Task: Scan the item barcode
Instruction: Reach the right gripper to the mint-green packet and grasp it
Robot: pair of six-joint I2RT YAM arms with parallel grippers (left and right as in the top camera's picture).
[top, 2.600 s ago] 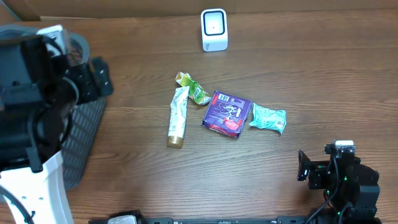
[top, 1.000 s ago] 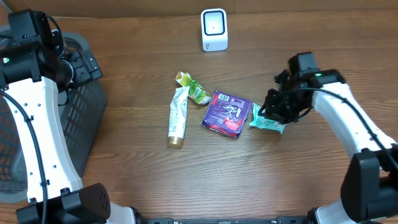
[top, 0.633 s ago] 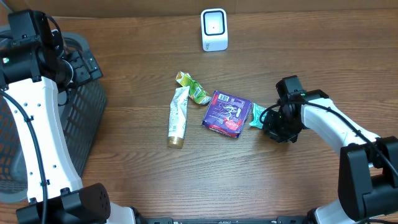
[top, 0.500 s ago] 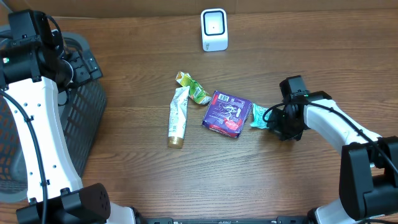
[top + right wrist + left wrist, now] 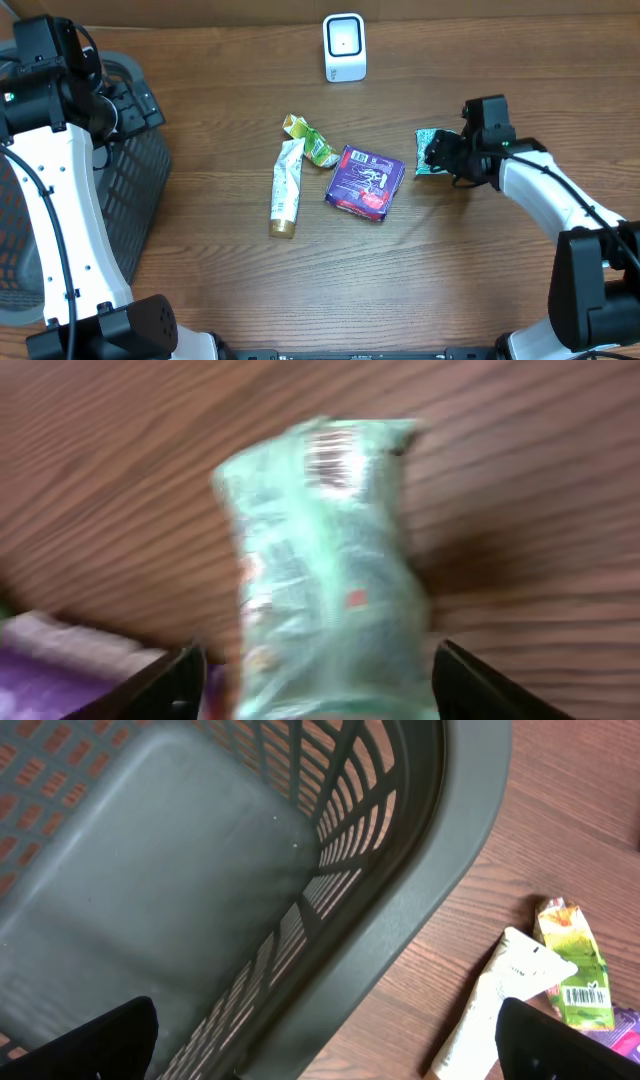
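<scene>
A crinkled teal snack packet (image 5: 430, 152) with a barcode near its top end (image 5: 320, 560) lies loose under the opening fingers of my right gripper (image 5: 441, 156), right of the purple packet. In the right wrist view the gripper (image 5: 315, 682) is partly closed, and the blurred packet lies loose between the fingertips. The white scanner (image 5: 345, 47) stands at the back centre. My left gripper (image 5: 330, 1050) is open and empty above the basket's rim, far left (image 5: 142, 104).
A purple packet (image 5: 365, 182), a white tube (image 5: 286, 188) and a green wrapper (image 5: 310, 143) lie mid-table. The dark mesh basket (image 5: 135, 215) stands at the left edge, its inside bare in the left wrist view (image 5: 440, 870).
My right gripper has come down to the teal packet and shifted it a little toward the back, and its fingers have drawn closer together. The left arm has moved lower.
</scene>
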